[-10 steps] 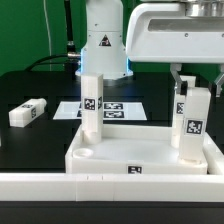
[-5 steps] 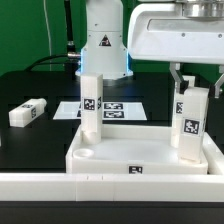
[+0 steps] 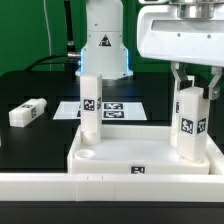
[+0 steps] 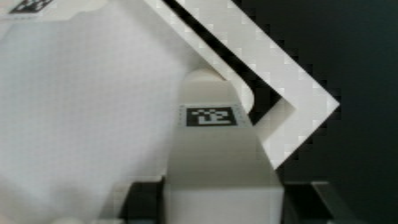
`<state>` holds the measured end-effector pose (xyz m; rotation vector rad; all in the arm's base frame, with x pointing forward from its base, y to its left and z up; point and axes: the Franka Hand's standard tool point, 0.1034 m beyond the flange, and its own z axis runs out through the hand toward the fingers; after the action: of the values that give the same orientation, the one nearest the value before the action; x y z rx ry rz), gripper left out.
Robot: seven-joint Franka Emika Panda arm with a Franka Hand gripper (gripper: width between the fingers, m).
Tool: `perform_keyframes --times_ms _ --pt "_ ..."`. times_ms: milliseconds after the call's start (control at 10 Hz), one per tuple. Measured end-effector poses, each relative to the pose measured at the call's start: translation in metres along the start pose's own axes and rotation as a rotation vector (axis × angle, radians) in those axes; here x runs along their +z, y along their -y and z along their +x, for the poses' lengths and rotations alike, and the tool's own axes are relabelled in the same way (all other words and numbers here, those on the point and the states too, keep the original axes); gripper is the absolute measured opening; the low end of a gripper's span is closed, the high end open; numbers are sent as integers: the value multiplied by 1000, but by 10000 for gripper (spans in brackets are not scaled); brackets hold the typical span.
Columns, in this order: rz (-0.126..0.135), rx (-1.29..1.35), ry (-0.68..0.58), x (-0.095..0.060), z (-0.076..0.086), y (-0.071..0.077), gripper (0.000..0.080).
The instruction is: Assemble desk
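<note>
On the tabletop (image 3: 30, 140): the desk panel (image 3: 140, 148) lies flat near the front edge, rim up, with the marker board (image 3: 125, 106) just behind it.
Standing leg (image 3: 92, 108): upright in a back corner of the panel, on the exterior view's left, with nothing touching it.
Held leg (image 3: 190, 130): upright at the panel's corner on the exterior view's right, its foot down at the socket. I cannot tell whether it is fully seated.
Gripper (image 3: 196, 93): closed to the leg's width, one finger against each side of the held leg's top. The wrist view shows the same clamp, with dark fingers (image 4: 317, 203) flanking the tagged leg (image 4: 217, 150) beside the panel (image 4: 89, 110).
Loose leg (image 3: 28, 112): lying on its side, well apart from the panel, on the exterior view's left.
Step in hand: fitting the second leg into its corner socket, by my reading.
Next move calls for: keeping the leg vertical while it is driven home, then opening the fingers without tipping it. The loose leg looks the likely next pick.
</note>
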<state>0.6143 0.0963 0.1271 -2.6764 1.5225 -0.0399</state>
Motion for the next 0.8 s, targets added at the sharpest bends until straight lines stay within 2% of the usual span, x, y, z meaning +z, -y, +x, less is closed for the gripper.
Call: perform_keyframes --times_ms 300,600,700,800 --pt "19 260 -1 0 0 3 288" --pt "19 406 0 1 -2 3 289" --pt "18 383 0 1 -2 3 289" --pt "12 351 -1 1 -2 2 458"
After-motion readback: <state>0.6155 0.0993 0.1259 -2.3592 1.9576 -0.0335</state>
